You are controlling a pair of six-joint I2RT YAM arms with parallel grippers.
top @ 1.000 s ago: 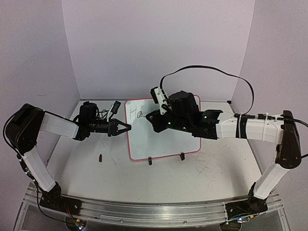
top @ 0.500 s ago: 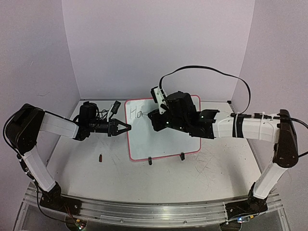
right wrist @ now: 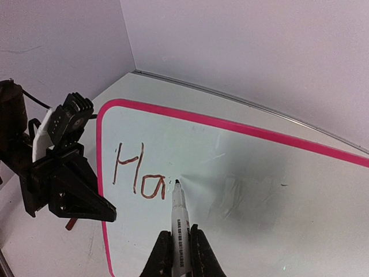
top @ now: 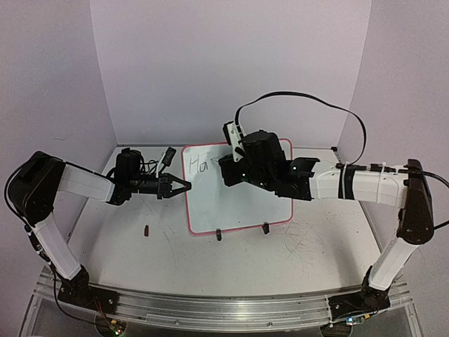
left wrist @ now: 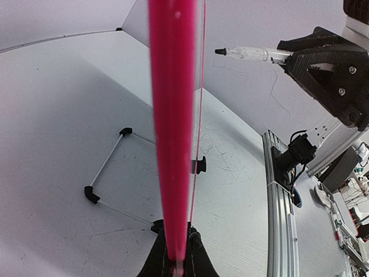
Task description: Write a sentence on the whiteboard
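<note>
Two letters on the board, marker tip beside them

The board [top: 235, 203], white with a pink frame, is at the middle of the table [top: 280, 260], toward the back wall. In its top left corner are the letters [right wrist: 138, 171] "Ha", in thin dark strokes.

Just right of the "a" stands the tip of the marker [right wrist: 177, 216]. The tip is a little off the white surface, not touching it. The right gripper [right wrist: 177, 234] is clenched on the marker's barrel, and the tip points away from the fingers. The right arm comes over the board from the right side and, in the top view, it covers the upper right part of the board.

The left gripper [top: 184, 186] is clamped on the board's left frame edge, about halfway along it. In the left wrist view the pink edge runs up from between its fingers.

At the board's near edge are two black feet [top: 219, 234]. A small dark piece [top: 146, 229] lies on the table, left of the board's near left corner and apart from it.
</note>
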